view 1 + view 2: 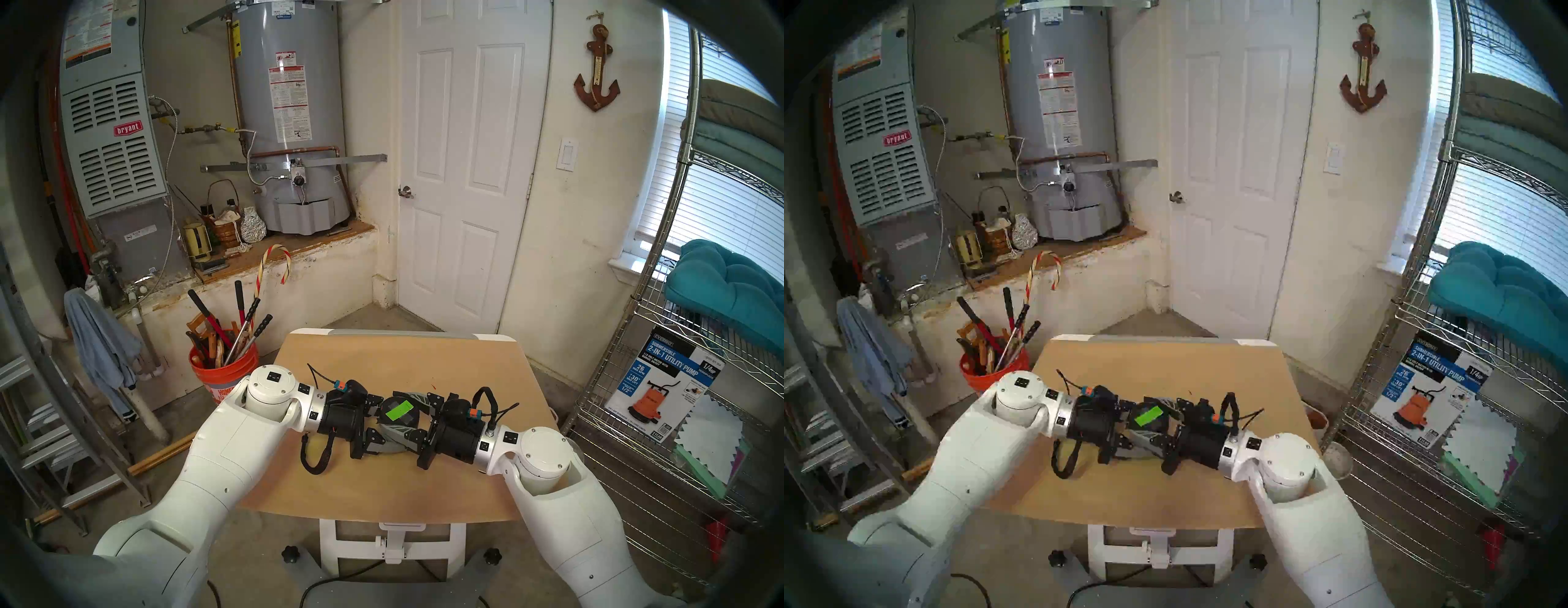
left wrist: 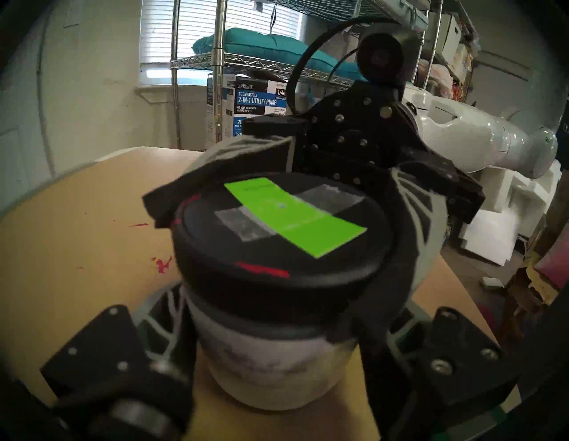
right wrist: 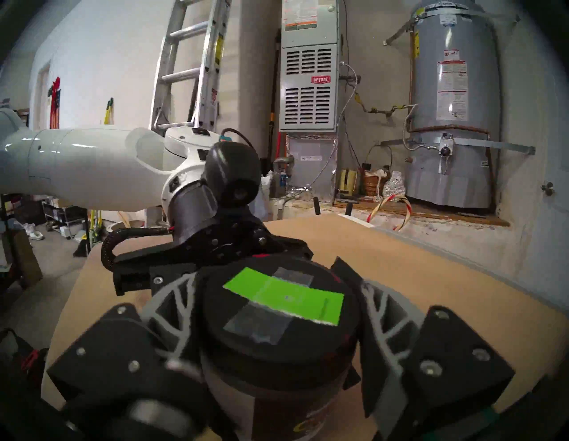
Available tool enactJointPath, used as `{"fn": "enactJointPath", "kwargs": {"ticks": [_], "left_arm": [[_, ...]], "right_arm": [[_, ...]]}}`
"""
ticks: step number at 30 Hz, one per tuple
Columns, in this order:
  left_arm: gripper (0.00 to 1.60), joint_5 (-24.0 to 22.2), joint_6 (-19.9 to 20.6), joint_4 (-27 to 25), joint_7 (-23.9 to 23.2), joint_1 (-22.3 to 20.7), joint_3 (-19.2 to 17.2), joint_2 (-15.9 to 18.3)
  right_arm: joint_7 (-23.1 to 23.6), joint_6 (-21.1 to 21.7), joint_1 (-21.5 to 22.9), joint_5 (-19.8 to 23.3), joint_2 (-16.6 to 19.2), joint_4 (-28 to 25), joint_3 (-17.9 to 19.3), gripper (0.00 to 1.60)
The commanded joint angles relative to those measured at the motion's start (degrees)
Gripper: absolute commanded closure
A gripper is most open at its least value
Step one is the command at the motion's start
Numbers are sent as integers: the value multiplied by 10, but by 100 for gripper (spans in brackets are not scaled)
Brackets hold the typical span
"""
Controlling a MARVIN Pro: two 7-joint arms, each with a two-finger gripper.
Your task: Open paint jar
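Progress is early: the lid (image 2: 281, 228) sits flat on the jar (image 2: 271, 366), no gap showing, so the opening itself is left to do. Nearest in the left wrist view, the left claw (image 2: 277, 332) is clamped on the jar's pale body below the lid, holding it as it stands on the bench (image 1: 424, 361). From the opposite side the right claw (image 3: 277, 335) has its fingers (image 3: 172, 308) against the lid's black rim; it looks closed on the lid, though blur leaves it unclear how firm that grip is. Judging by this, the setup is done and the twisting or lifting remains. Farther off, a bucket (image 1: 220, 378) of tools stands on the floor.
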Motion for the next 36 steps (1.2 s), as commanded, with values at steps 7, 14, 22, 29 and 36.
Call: {"fn": "enactJointPath", "kwargs": {"ticks": [7,14,22,29,36], "left_arm": [[160,-3,-4,3,-9,-4,-4,6],[160,-4,-7,7,-13,-6,-6,6],[160,-7,-7,4,-15,-2,-9,8],[160,-7,-10,7,-16,-1,-10,9],[160,-5,-15,16,-13,-6,-8,5]], "right_arm": [[79,-26,62,18,22,3,-11,146],[151,-11,105,27,36,15,-32,139],[148,-14,113,25,16,41,-34,139],[125,-29,105,37,3,51,-12,143],[60,-20,110,54,-16,64,43,158]]}}
